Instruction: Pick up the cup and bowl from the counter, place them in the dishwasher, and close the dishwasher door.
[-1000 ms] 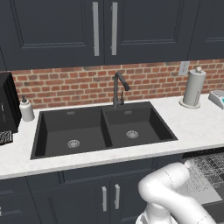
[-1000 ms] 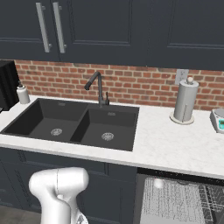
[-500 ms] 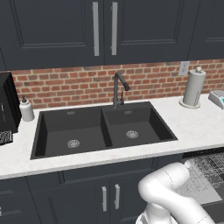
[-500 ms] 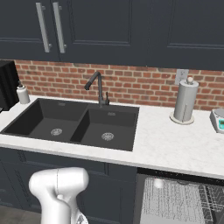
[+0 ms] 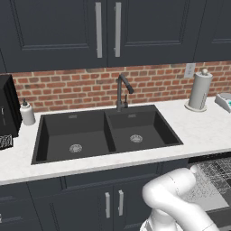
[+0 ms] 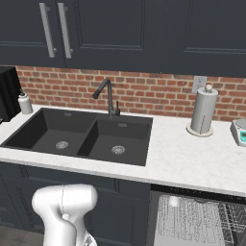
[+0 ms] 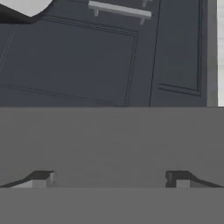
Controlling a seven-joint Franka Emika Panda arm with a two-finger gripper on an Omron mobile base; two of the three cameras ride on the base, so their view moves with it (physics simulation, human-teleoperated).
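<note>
The fingers (image 7: pixel 112 178) are seen spread wide at the bottom of the hand view, grasping nothing, before a dark cabinet door (image 7: pixel 70 61). The dishwasher (image 6: pixel 197 221) is seen open at the lower right of the right base view, below the white worktop (image 6: pixel 187 158).

Sink run with the dishwasher open at the right

The counter (image 5: pixel 198 131) holds the 2-basin sink (image 5: pixel 108 135), with the faucet (image 5: pixel 122 92) behind the divide between basins. Left of the sink stands a soap bottle (image 5: pixel 27 113), next to an appliance (image 5: pixel 8 110) at the far left. Right of the sink, a paper-towel roll (image 6: pixel 202 111) stands by the brick wall (image 6: pixel 144 93), a small scale (image 6: pixel 239 132) further right. Below the counter's right end, the dishwasher (image 6: pixel 197 221) shows its rack; cabinet doors (image 5: pixel 113 205) sit under the sink.
</note>
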